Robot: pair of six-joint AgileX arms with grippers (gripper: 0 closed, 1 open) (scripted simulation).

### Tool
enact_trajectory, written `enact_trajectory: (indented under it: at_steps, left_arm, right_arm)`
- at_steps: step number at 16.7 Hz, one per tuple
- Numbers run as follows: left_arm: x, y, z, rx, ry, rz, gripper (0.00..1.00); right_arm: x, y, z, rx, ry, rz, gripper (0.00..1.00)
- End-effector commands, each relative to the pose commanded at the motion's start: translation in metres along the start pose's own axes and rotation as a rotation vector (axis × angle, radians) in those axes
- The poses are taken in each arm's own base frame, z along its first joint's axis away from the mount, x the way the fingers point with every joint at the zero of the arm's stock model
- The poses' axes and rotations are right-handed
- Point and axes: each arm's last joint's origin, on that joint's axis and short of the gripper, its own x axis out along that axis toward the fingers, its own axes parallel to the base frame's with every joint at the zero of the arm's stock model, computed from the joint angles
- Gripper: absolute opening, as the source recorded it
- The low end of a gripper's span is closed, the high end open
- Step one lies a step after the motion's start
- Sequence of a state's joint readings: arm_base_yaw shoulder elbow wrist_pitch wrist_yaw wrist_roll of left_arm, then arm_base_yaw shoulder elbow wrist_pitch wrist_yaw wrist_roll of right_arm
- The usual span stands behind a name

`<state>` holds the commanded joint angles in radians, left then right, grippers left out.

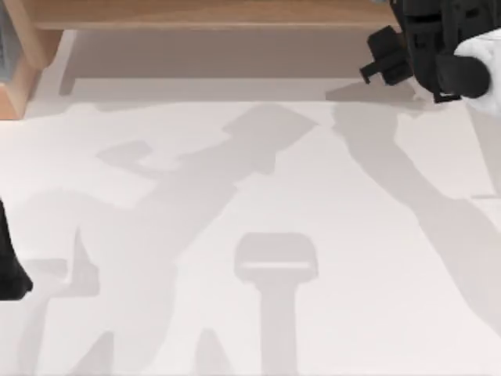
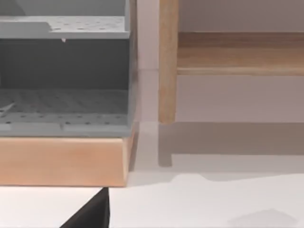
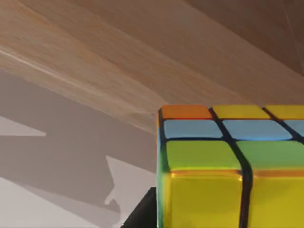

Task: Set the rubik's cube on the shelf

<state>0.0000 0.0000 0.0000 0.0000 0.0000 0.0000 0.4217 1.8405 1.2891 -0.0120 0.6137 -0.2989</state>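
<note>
Bright, even light falls from above on the white table (image 1: 329,196), with no glare on it. Soft grey shadows of both arms stretch across it, their edges slightly blurred, and a broad darker band lies under the shelf (image 1: 211,14) at the far side. Up close, the rubik's cube (image 3: 228,166) shows a thin bright sheen along one tile edge.

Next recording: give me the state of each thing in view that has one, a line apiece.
rubik's cube: close before the right wrist camera, off the table, next to the wooden board.
shelf: along the table's far edge, its visible board bare.
right gripper: up at the shelf's right end.
left arm: parked at the table's left edge.
grey rack: beside the shelf, on a wooden base.
</note>
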Motion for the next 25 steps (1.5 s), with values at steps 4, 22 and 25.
enact_trajectory:
  at_steps: [4,22,25]
  left_arm:
    - [0.000,0.000,0.000,0.000,0.000,0.000,1.00]
    - [0.000,0.000,0.000,0.000,0.000,0.000,1.00]
    - [0.000,0.000,0.000,0.000,0.000,0.000,1.00]
  right_arm:
    - [-0.009,0.059,0.011,0.137,-0.228,-0.009,0.00]
    - [-0.019,0.171,0.007,0.595,-0.688,0.036,0.00]
    - [-0.017,0.169,0.007,0.594,-0.685,0.033,0.00]
